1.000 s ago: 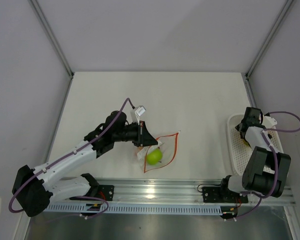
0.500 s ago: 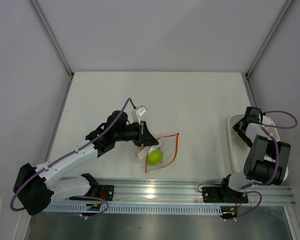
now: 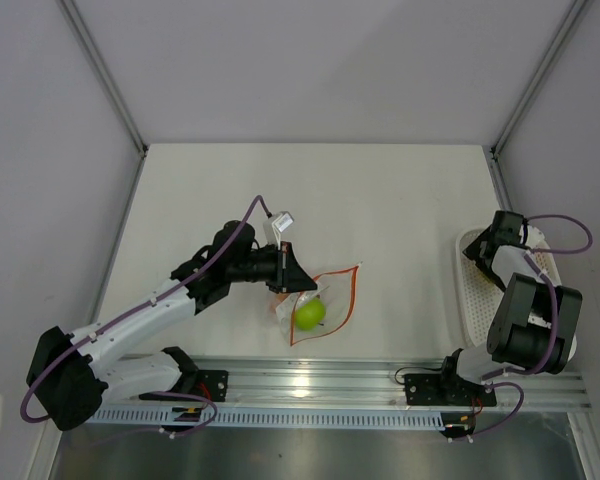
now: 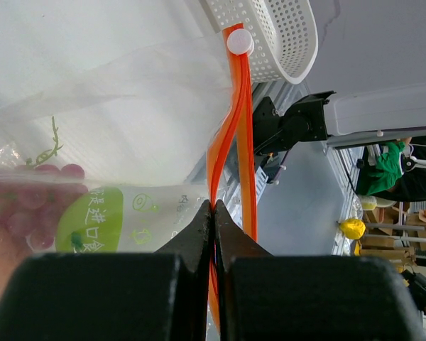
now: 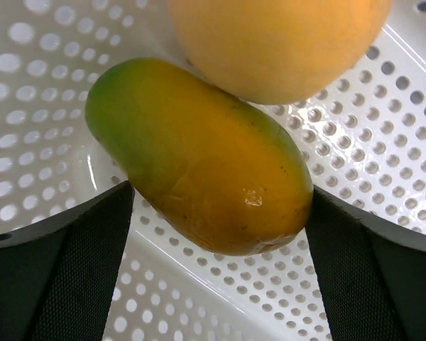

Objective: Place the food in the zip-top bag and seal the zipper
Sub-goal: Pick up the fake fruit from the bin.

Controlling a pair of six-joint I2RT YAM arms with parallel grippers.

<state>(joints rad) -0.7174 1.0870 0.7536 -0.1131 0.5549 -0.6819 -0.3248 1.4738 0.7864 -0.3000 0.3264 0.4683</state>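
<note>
Top view, high above table (image 3: 380, 200), looking down, left wrist view, close behind left claw (image 4: 213, 207), facing along zipper (image 4: 231, 121) toward basket (image 4: 284, 35), right wrist view, close behind right claw (image 5: 216, 220), facing basket floor, basket in all three.

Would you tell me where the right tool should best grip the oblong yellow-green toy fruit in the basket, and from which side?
Probably take the oblong fruit across its short width, toward its green end, coming from above: it lies flat in the white basket, and a rounder orange fruit crowds its orange half.
</note>
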